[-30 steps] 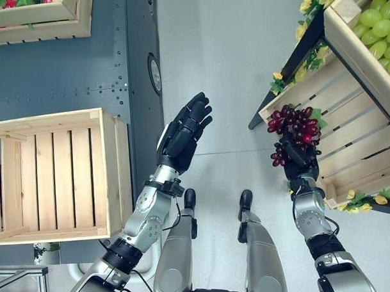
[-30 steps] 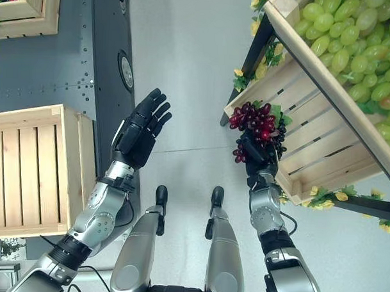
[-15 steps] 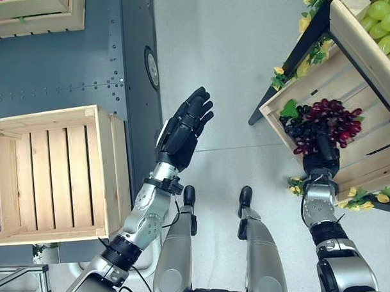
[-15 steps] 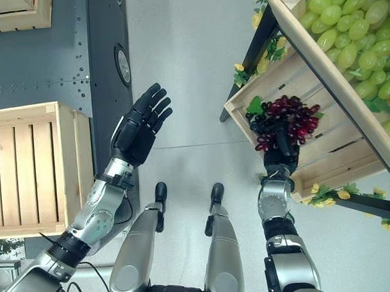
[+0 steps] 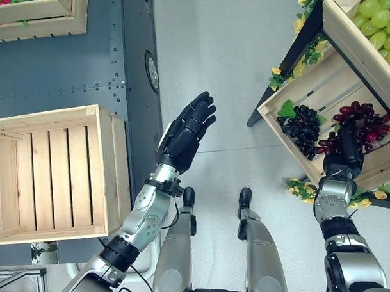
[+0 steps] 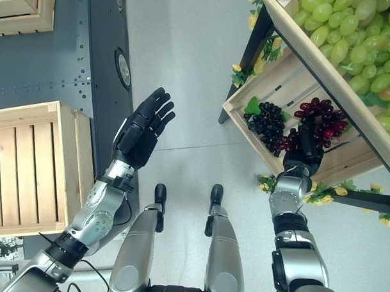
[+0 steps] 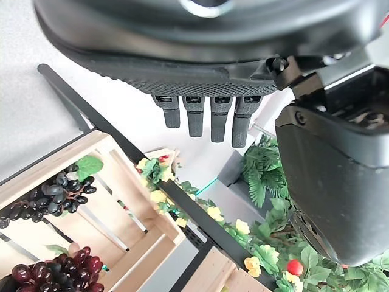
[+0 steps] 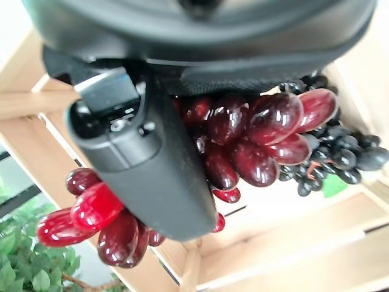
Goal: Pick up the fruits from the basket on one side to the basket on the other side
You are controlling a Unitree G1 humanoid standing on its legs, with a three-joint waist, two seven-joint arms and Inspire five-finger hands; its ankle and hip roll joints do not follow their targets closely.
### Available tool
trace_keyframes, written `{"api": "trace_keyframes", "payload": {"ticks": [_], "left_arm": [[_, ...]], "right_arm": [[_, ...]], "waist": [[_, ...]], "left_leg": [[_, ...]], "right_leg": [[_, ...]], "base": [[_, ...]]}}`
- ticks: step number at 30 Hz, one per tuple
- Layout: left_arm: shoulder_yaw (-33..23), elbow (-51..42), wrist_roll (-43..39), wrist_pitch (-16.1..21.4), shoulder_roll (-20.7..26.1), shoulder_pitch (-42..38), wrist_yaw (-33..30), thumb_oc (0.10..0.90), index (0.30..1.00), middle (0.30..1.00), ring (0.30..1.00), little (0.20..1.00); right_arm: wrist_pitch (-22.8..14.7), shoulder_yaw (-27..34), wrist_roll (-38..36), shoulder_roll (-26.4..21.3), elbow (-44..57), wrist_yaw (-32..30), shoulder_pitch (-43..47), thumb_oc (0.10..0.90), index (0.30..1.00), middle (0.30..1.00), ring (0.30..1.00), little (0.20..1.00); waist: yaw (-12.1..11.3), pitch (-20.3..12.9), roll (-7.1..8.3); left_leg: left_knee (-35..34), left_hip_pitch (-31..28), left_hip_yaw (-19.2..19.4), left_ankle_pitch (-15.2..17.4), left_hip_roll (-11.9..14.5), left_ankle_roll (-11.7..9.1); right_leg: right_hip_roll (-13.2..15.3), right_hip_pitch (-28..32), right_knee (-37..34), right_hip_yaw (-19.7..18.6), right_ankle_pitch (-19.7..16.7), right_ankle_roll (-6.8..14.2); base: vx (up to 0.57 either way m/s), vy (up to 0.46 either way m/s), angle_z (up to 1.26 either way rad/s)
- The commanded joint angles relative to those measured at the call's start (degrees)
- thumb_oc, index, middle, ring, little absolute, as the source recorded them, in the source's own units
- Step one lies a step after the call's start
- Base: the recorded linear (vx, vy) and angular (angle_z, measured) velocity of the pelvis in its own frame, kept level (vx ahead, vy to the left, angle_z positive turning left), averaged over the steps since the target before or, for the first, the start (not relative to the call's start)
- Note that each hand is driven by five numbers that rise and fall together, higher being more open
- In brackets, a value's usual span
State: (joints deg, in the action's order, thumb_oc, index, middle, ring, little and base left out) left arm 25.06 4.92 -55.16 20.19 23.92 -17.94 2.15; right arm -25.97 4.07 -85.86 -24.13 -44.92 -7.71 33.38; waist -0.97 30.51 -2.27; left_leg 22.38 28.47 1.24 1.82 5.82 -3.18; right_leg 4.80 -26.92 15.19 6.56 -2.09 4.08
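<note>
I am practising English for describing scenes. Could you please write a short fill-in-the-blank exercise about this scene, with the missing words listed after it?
1. The right hand is shut on a bunch of ____ grapes.
2. The bunch of black grapes lies in the slatted crate on the robot's ____ side.
3. The left hand is held up with its fingers ____.
4. The upper crate holds ____ grapes.

Missing words: red; right; open; green
</note>
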Motion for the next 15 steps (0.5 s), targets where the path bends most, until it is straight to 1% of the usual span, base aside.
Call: {"api": "trace_keyframes", "payload": {"ticks": [1, 2, 3, 4, 5, 6, 8, 10, 13, 14, 15], "left_arm": [[-0.2, -7.2, -1.0, 4.4, 0.5, -2.3, 4.2, 0.800, 0.900, 0.900, 0.900, 0.900], [0.0, -7.3, -1.1, 4.3, 0.7, -2.5, 4.1, 0.800, 0.900, 0.900, 0.900, 0.900], [0.0, -7.5, -1.2, 4.1, 0.8, -2.7, 4.0, 0.800, 0.900, 0.900, 0.900, 0.900], [0.1, -7.7, -1.4, 3.9, 1.0, -2.7, 3.9, 0.800, 0.900, 0.900, 0.900, 0.900], [0.2, -7.6, -1.5, 3.8, 1.1, -2.7, 4.0, 0.800, 0.900, 0.900, 0.900, 0.900], [0.3, -7.5, -1.5, 3.7, 1.2, -2.7, 4.1, 0.800, 0.900, 0.900, 0.900, 0.900], [0.4, -7.3, -1.5, 3.4, 1.5, -2.7, 4.1, 0.800, 0.900, 0.900, 0.900, 0.900], [0.6, -7.4, -1.1, 3.4, 1.5, -2.7, 3.9, 0.800, 0.900, 0.900, 0.900, 0.900], [0.6, -7.6, -1.1, 3.7, 1.8, -2.6, 4.1, 0.800, 0.900, 0.900, 0.900, 0.900], [0.7, -7.6, -1.0, 3.7, 1.8, -2.7, 4.0, 0.800, 0.900, 0.900, 0.900, 0.900], [0.6, -7.9, -0.8, 3.3, 1.9, -2.7, 3.8, 0.800, 0.900, 0.900, 0.900, 0.900]], "right_arm": [[-8.1, 3.5, 4.8, -10.8, 4.2, -3.2, 3.5, 0.471, 0.406, 0.406, 0.406, 0.406], [-8.1, 3.4, 5.0, -11.0, 3.9, -3.8, 3.6, 0.480, 0.420, 0.420, 0.420, 0.420], [-8.3, 3.4, 5.0, -11.3, 3.5, -4.1, 3.6, 0.478, 0.418, 0.418, 0.418, 0.418], [-8.3, 3.3, 4.8, -11.5, 3.1, -4.0, 3.6, 0.510, 0.465, 0.465, 0.465, 0.465], [-8.3, 3.3, 4.5, -11.7, 2.8, -4.0, 3.6, 0.584, 0.575, 0.575, 0.575, 0.575], [-8.1, 3.3, 4.5, -11.8, 2.7, -4.2, 3.6, 0.800, 0.900, 0.900, 0.900, 0.900], [-6.6, 3.1, 5.8, -12.1, 2.1, -5.5, 3.9, 0.800, 0.900, 0.900, 0.900, 0.900], [-6.2, 2.7, 6.6, -12.1, 2.0, -6.2, 4.2, 0.800, 0.900, 0.900, 0.900, 0.900], [-1.3, 1.0, 15.6, -12.6, 1.4, -8.8, 3.5, 0.800, 0.900, 0.900, 0.900, 0.900], [-0.8, 0.8, 16.5, -12.6, 1.5, -9.2, 3.5, 0.800, 0.900, 0.900, 0.900, 0.900], [1.2, -0.3, 21.9, -13.3, 1.3, -12.1, 3.4, 0.800, 0.900, 0.900, 0.900, 0.900]], "waist": [[0.6, -0.7, -0.63], [0.6, -0.7, -0.61], [0.5, -0.7, -0.60], [0.4, -0.7, -0.57], [0.3, -0.7, -0.53], [0.2, -0.7, -0.48], [0.2, -0.7, -0.31], [0.1, -0.7, -0.19], [0.1, -0.7, 0.27], [0.1, -0.7, 0.31], [0.0, -0.7, 0.51]], "left_leg": [[3.3, 4.0, 4.4, 0.1, -3.4, 1.6], [3.2, 4.2, 4.4, 0.1, -3.4, 1.7], [3.1, 4.4, 4.4, 0.0, -3.4, 1.8], [3.0, 4.6, 4.4, 0.1, -3.5, 1.8], [3.0, 4.8, 4.4, 0.1, -3.5, 1.9], [2.9, 4.9, 4.3, 0.1, -3.6, 1.9], [2.9, 5.2, 4.3, 0.2, -3.6, 2.0], [2.9, 5.4, 4.3, 0.2, -3.6, 2.0], [2.8, 5.6, 4.2, 0.3, -3.6, 2.1], [2.8, 5.7, 4.2, 0.3, -3.6, 2.2], [2.6, 5.7, 4.2, 0.5, -3.6, 2.3]], "right_leg": [[-3.2, 3.1, 3.5, 4.7, 5.4, -4.6], [-3.2, 2.8, 3.6, 4.7, 5.4, -4.6], [-3.2, 2.4, 3.6, 4.7, 5.3, -4.5], [-3.2, 2.1, 3.7, 4.8, 5.2, -4.5], [-3.2, 2.0, 3.6, 5.0, 5.1, -4.5], [-3.1, 1.9, 3.6, 5.1, 5.0, -4.5], [-3.1, 1.4, 3.7, 5.2, 4.8, -4.4], [-3.2, 1.1, 3.8, 5.2, 4.7, -4.4], [-3.2, 1.0, 3.6, 5.3, 4.5, -4.4], [-3.2, 0.9, 3.6, 5.3, 4.5, -4.4], [-3.2, 0.8, 3.4, 5.4, 4.4, -4.3]], "base": [[-0.01, -0.031, 0.02], [-0.02, -0.041, 0.01], [-0.02, -0.042, 0.00], [-0.02, -0.047, 0.01], [-0.01, -0.046, 0.02], [-0.01, -0.042, 0.03], [-0.01, -0.032, 0.04], [0.00, -0.012, 0.02], [0.00, 0.000, 0.00], [0.00, 0.000, 0.00], [0.00, 0.000, 0.00]]}}
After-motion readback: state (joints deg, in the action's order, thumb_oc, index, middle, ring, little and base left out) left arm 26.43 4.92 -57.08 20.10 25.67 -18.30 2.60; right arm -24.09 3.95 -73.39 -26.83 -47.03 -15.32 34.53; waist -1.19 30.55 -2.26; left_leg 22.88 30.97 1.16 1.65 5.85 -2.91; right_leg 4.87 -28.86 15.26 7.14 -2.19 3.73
